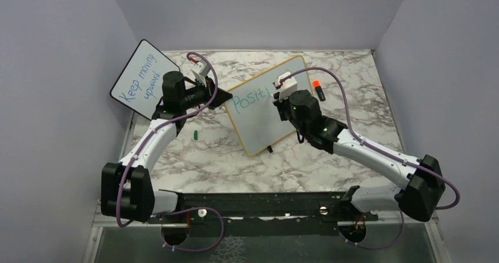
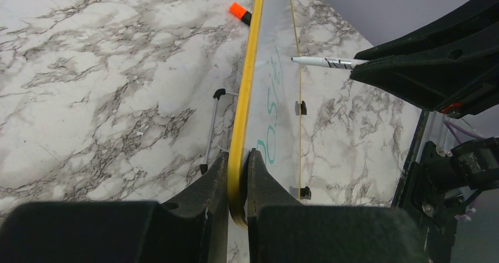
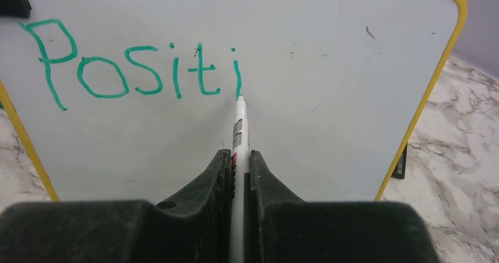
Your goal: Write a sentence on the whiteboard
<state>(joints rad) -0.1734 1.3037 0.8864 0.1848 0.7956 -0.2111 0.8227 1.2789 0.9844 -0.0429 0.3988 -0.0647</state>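
Observation:
The yellow-framed whiteboard [image 1: 266, 127] stands tilted on the marble table; it also shows in the left wrist view [image 2: 276, 92] and the right wrist view [image 3: 329, 116]. Green writing [image 3: 129, 69] on it reads "Positi"; it also shows in the top view [image 1: 250, 100]. My left gripper [image 2: 238, 163] is shut on the board's yellow left edge [image 2: 250, 80]. My right gripper [image 3: 236, 160] is shut on a white marker [image 3: 239, 133] whose tip touches the board at the foot of the last "i". The marker also shows in the left wrist view [image 2: 323, 62].
A black-framed board [image 1: 140, 75] with blue "Keep moving upward" leans at the back left. An orange-capped marker [image 1: 318, 90] lies right of the whiteboard and shows in the left wrist view [image 2: 240, 13]. A small green cap [image 1: 195, 135] lies left of the whiteboard.

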